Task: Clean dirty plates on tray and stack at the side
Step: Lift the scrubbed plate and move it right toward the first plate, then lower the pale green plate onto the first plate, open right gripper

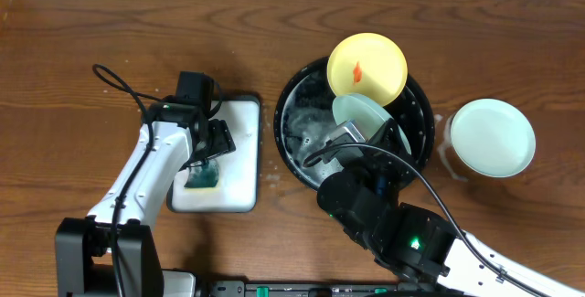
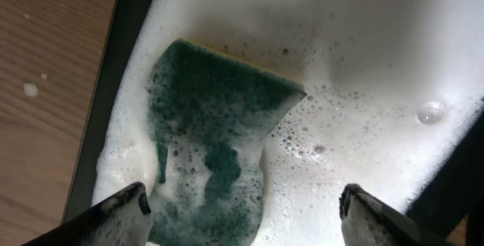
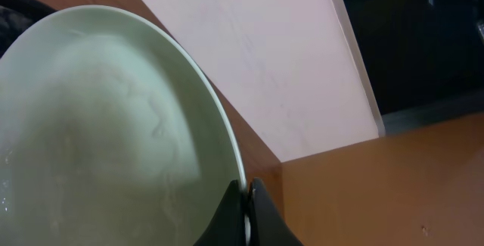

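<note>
the right gripper (image 3: 246, 210) is clamped on the rim of a mint plate (image 3: 98, 140), its jaws pinched together with the edge between them. it holds the plate tilted above the middle of the black tray (image 1: 297, 146). in the right wrist view the plate's face looks wet and filmy, with no red mark that i can make out.

a yellow plate (image 1: 366, 67) leans on the far rim of the black tray, half inside it, and carries a red smear (image 1: 359, 71) near its centre. a second mint plate (image 1: 494, 137) lies flat on the tabletop (image 1: 91, 41) just outside the tray, on the right arm's side, and looks clean from above.

on the opposite side of the black tray, just beside it, sits another black tray (image 1: 239, 164) full of foam. the left gripper (image 2: 242, 204) hangs over it with jaws spread wide, one finger on each side of the green sponge (image 2: 212, 155) and touching nothing.

by my reading, about a third of the job is finished: one plate is set down at the side as the base of the stack. the held mint plate seems close to done, though it probably needs a wipe or rinse before joining the stack. the yellow plate is untouched and dirty. the sponge has not yet been picked up.
</note>
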Motion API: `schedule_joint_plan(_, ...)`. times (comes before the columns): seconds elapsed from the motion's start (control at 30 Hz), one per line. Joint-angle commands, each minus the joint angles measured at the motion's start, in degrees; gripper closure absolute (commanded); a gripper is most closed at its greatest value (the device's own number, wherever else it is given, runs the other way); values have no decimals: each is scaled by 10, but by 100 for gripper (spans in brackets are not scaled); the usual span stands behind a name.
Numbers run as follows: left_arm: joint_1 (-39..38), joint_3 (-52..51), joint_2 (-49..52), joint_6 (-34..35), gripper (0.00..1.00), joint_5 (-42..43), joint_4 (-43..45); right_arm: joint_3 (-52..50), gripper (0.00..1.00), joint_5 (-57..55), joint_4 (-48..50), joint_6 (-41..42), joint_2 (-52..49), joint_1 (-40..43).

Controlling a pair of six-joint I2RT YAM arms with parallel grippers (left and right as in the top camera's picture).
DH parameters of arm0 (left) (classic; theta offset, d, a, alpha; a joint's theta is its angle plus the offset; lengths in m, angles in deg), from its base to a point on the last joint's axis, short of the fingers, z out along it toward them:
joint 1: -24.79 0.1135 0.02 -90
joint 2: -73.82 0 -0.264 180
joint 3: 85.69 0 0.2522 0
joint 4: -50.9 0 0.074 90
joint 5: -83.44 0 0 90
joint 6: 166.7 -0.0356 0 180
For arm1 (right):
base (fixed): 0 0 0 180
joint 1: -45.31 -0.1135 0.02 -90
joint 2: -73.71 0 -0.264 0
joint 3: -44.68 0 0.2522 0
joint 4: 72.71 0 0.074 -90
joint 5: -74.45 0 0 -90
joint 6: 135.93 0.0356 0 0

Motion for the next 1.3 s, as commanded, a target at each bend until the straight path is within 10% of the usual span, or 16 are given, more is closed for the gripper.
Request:
schedule_joint_plan(0.0,2,1,-1,-3,18,-2,-1,9,99,-10,2,6,5,-10)
schedule_joint_plan(0.9,2,1,-1,-3,18,-2,-1,9,99,-10,2,10,5,-10)
schedule_joint_plan(1.27,2,1,-1,-3,18,-2,-1,9,99,173,-124,279,-4,117)
